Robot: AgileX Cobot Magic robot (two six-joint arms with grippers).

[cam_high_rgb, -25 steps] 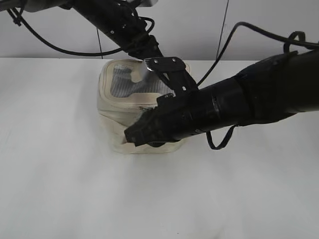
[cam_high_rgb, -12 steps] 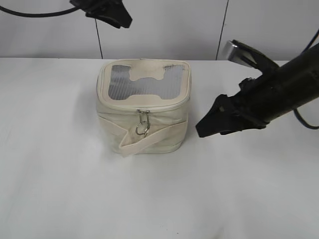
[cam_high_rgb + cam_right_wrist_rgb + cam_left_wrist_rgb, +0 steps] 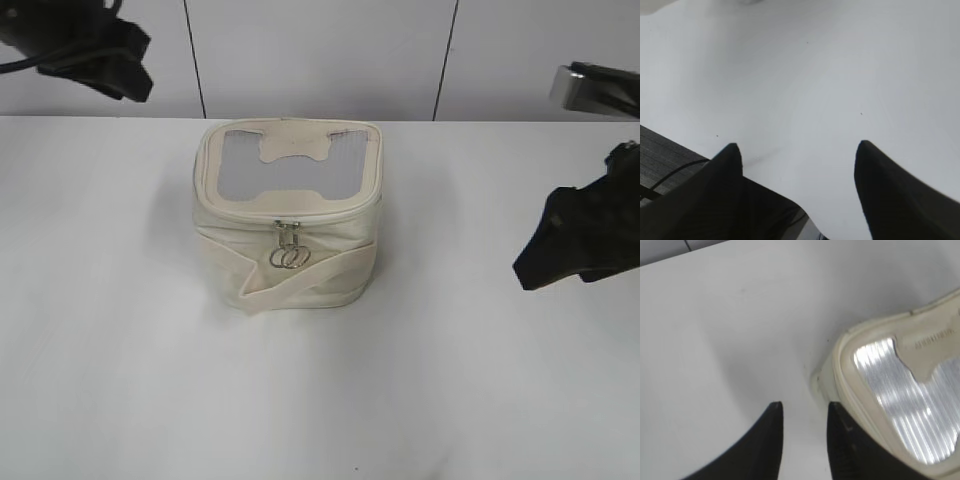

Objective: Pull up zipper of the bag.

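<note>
The cream bag (image 3: 288, 235) stands upright mid-table, its grey lid panel (image 3: 290, 170) facing up and its wide strap wrapped across the front. The zipper (image 3: 290, 213) runs round the lid edge; both silver sliders with ring pulls (image 3: 288, 255) hang together at the front centre. The bag's lid corner also shows in the left wrist view (image 3: 900, 405). My left gripper (image 3: 100, 62) is raised at the far left, open and empty (image 3: 804, 407). My right gripper (image 3: 575, 250) is off to the right, open and empty over bare table (image 3: 797, 147).
The white table (image 3: 320, 400) spreads all round the bag. A pale panelled wall (image 3: 320, 50) stands behind it. The table's edge and a dark floor with a cable show in the right wrist view (image 3: 665, 155).
Both arms have drawn away from the bag, the left up and leftward, the right off to the right. The bag now stands uncovered with its two ring pulls hanging at the front.
</note>
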